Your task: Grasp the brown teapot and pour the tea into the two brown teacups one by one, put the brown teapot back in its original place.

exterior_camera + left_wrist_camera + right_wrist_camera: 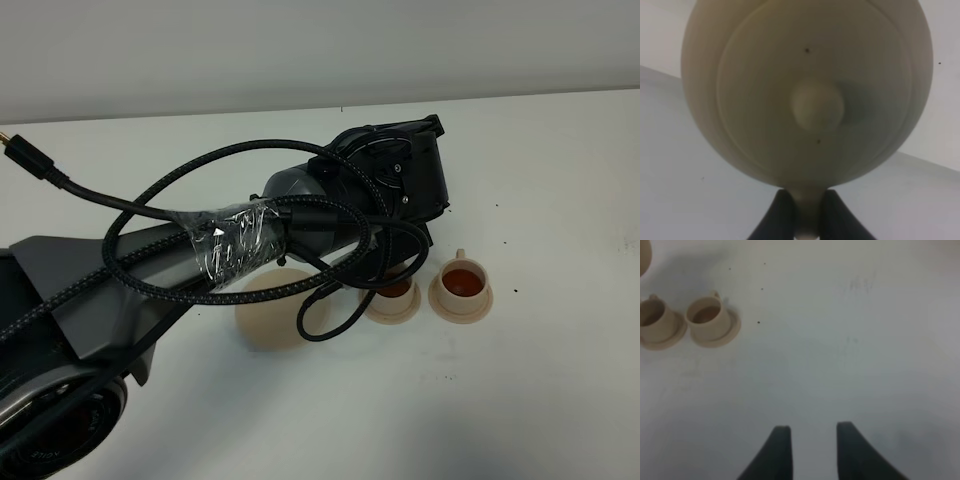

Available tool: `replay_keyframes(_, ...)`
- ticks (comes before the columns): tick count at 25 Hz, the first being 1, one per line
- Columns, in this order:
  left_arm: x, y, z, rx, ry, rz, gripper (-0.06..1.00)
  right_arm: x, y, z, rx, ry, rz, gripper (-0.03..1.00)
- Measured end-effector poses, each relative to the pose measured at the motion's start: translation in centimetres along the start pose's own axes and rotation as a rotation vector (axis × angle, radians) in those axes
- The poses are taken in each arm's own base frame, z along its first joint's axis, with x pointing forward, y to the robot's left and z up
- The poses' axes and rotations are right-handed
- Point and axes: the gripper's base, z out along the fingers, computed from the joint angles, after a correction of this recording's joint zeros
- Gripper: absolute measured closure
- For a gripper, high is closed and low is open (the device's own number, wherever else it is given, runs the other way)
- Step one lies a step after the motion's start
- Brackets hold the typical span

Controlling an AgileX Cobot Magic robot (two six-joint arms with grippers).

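Because the left tool (807, 212) had its two dark fingers (777, 220) pinched on the thin loop handle of the teapot (807, 90), the pot hung clear of the worktop (520, 400) with its domed lid and knob turned toward the wrist camera, a hold that lets the wrist roll to tip the spout. From the high camera the pot itself was hidden beneath the left arm's wrist housing, which reached over the nearer cup (398, 292); that cup was half covered by cable, so only a sliver of red tea showed and I judged the pour into it to be under way or just finished, though no stream could be seen. Its twin, the far cup (463, 281), stood just beside it on its own small saucer and plainly held tea, so one fill at least looked done. Each cup kept to its saucer, side by side, presumably so a short sideways shift served both. Bare and waiting near the arm lay the wide saucer (268, 310), the spot the pot should return to. Well apart from all this, the right tool (812, 452) hovered over bare worktop with its fingers spread and nothing between them, apparently parked out of the way.
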Motion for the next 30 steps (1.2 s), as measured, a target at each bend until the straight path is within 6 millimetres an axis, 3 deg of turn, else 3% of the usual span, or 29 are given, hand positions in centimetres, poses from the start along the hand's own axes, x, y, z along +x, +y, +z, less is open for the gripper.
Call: replay_keyframes(30,-0.02,0.02,0.0,-0.002,-0.002,-0.001,0.82,0.0,0.0,0.0,0.0,0.0,0.0,0.73)
